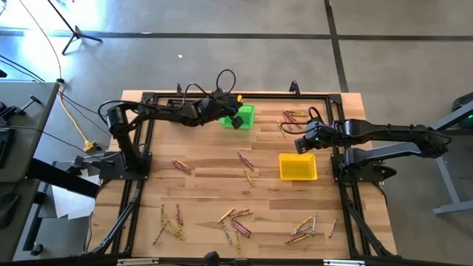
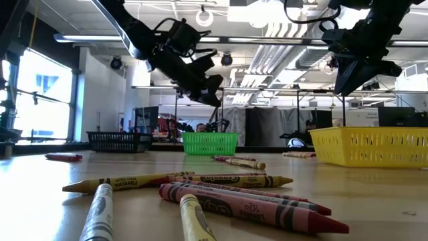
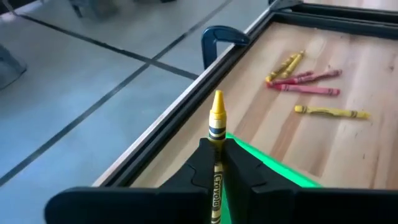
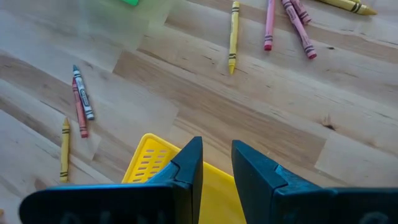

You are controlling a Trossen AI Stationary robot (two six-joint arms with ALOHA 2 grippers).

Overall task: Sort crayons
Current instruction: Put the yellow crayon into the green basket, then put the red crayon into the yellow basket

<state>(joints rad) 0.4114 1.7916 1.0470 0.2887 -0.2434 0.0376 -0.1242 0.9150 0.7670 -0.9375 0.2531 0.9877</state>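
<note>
Left pincer (image 3: 217,163) holds a yellow crayon (image 3: 216,134) over the green bin (image 1: 244,116). Release it into that bin. Right pincer (image 4: 216,163) waits over the yellow bin, narrowly parted, apparently empty.

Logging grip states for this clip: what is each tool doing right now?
Left tool: shut on a yellow crayon, above the green bin.
Right tool: open, empty, over the yellow bin.
</note>
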